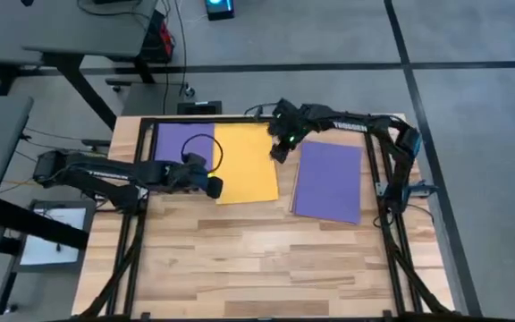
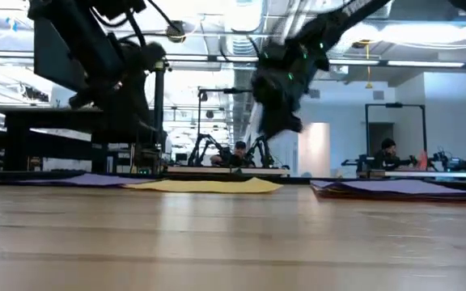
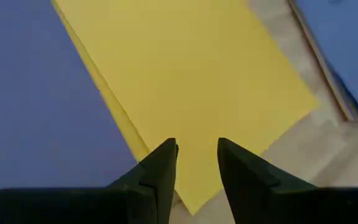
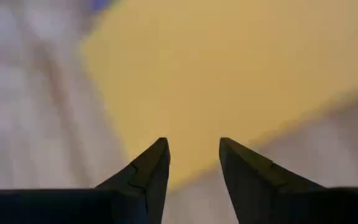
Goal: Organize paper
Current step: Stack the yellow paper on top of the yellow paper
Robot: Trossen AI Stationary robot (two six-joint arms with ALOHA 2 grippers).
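Observation:
A yellow sheet of paper [image 1: 244,163] lies flat at the table's far middle, overlapping a purple sheet [image 1: 173,143] to its left. Another purple sheet [image 1: 327,181] tops a low stack [image 2: 403,187] at the right. My left gripper [image 1: 215,186] hovers open over the yellow sheet's near left corner [image 3: 194,202], its fingers on either side of that corner in the left wrist view. My right gripper [image 1: 278,152] is open above the yellow sheet's right edge [image 4: 241,93] and stands well clear of the table in the low view [image 2: 277,121].
A black frame [image 1: 141,179] runs along the table's left, far and right sides. A white printed sheet [image 1: 56,234] lies off the table to the left. The near half of the wooden top [image 1: 257,259] is bare.

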